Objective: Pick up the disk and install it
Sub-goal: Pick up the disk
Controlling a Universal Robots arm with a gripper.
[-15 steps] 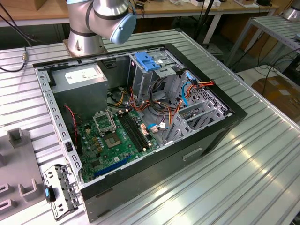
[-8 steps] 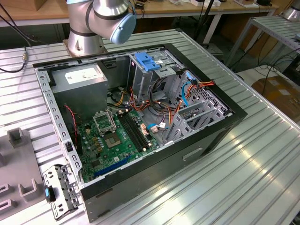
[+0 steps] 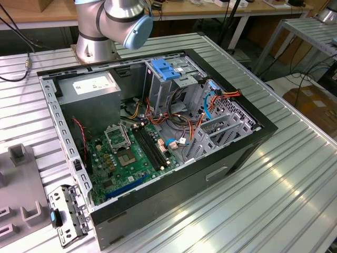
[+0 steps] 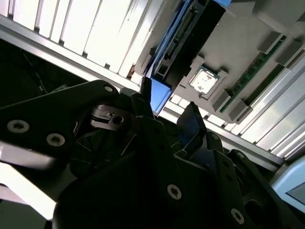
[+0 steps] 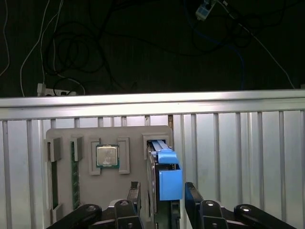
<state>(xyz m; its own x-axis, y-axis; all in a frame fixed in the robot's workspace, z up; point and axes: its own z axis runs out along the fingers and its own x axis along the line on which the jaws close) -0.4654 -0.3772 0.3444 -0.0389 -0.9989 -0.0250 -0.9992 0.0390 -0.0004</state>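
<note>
The gripper is partly open and holds nothing. In both wrist views its two fingers stand one on each side of the disk, with a little gap on each side.

On the grey holder plate in the first wrist view there are in order a memory stick, a processor and then the disk. The disk stands on its edge in a slot of the plate, with its blue carrier rail towards the camera.

In the exterior view the open computer case lies in the middle of the table. Inside it are the power supply, the drive cage with its blue latch, and loose cables just beside the cage.

I think the risks are these:
- The gaps beside the fingers do not look equal. One finger may therefore touch first and push the disk to one side in its slot.
- If the fingers press only on the plastic rail, the rail can bend and the disk can slip.
- If the disk is lifted while tilted, it may jam in the slot and drag the plate.
- Later, the cables near the cage may catch the disk.
</note>
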